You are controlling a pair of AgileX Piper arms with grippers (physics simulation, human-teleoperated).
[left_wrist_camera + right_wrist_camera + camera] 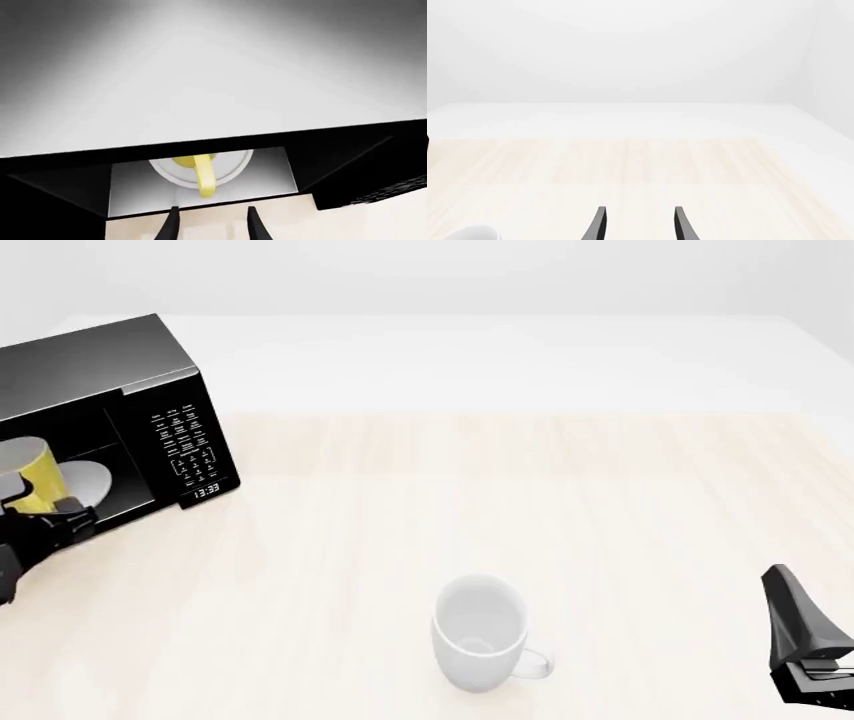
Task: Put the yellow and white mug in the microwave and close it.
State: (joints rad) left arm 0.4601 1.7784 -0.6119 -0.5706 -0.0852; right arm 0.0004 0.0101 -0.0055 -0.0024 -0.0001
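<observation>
The yellow and white mug (199, 172) sits inside the microwave (120, 370) — both hands parted, empty.

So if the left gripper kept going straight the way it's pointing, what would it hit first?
Most likely the yellow and white mug, handle toward the open left gripper, standing on the white turntable plate inside the microwave. Nothing shows between them, though depth is unclear.

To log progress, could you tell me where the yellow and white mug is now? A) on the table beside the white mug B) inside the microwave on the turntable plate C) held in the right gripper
B: the yellow and white mug sits on the white plate inside the open microwave.
</observation>
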